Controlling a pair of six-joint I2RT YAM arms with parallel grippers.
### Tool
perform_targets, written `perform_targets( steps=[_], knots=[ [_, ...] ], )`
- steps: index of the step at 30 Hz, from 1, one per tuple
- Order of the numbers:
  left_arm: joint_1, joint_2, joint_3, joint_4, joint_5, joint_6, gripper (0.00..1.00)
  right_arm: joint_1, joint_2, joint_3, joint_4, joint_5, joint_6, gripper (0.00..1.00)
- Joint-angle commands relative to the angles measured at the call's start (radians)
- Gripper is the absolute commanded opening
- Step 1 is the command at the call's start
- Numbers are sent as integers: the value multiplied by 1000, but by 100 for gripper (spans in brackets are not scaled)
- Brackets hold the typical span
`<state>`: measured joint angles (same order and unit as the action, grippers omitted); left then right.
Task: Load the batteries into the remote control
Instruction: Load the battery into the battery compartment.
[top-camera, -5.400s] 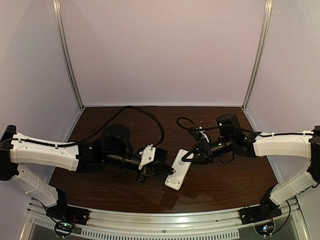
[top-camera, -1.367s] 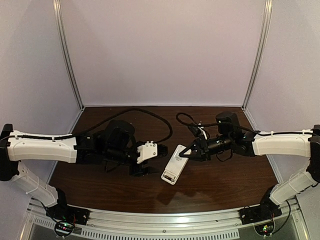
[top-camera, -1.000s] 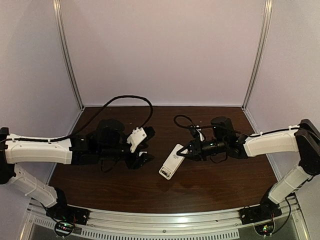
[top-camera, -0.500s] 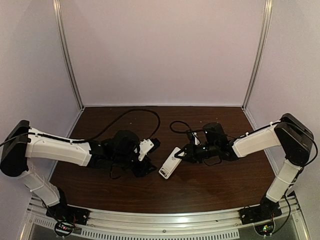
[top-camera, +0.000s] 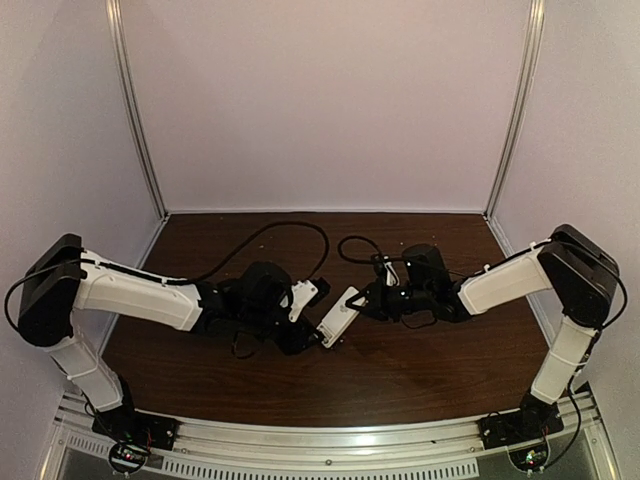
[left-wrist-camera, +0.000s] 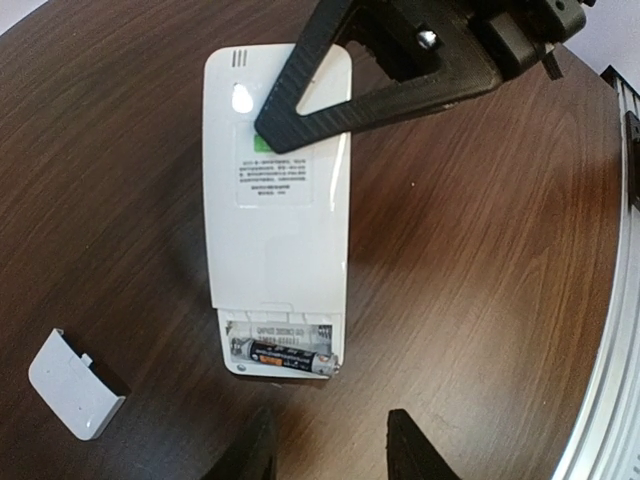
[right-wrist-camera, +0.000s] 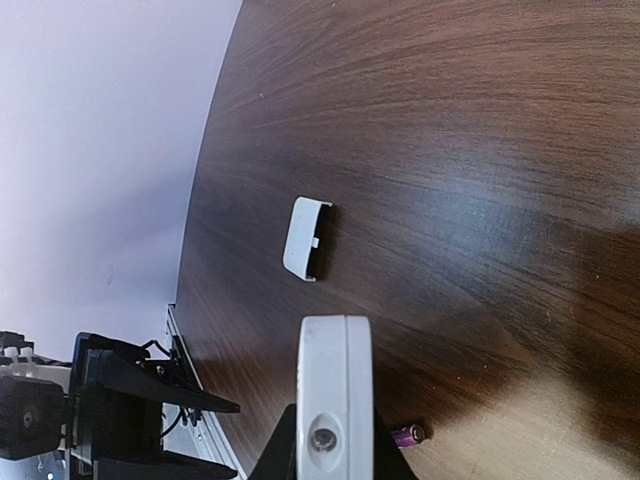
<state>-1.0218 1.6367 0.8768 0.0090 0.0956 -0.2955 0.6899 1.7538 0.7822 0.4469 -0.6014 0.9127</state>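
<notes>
White remote control (left-wrist-camera: 275, 230), end in right pincer (right-wrist-camera: 336, 455)

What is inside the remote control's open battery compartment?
One battery lies in the slot at the end of the remote control; the other slot looks empty. The cover lies apart on the table, so nothing hides the compartment.

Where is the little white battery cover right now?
In the left wrist view, the battery cover lies on the table at lower left, apart from the open battery end of the remote control.
</notes>
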Motion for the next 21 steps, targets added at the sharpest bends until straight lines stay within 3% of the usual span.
perform_targets(
  steps=[1, 7, 21],
  knots=[
    [5, 33, 36, 47, 28, -14, 36, 7, 17, 30, 36, 32, 2, 0],
    [6, 76, 58, 55, 59, -3, 28, 8, 32, 31, 35, 29, 2, 0],
    [19, 126, 87, 37, 24, 24, 23, 8, 45, 46, -10, 30, -10, 0]
  ],
)
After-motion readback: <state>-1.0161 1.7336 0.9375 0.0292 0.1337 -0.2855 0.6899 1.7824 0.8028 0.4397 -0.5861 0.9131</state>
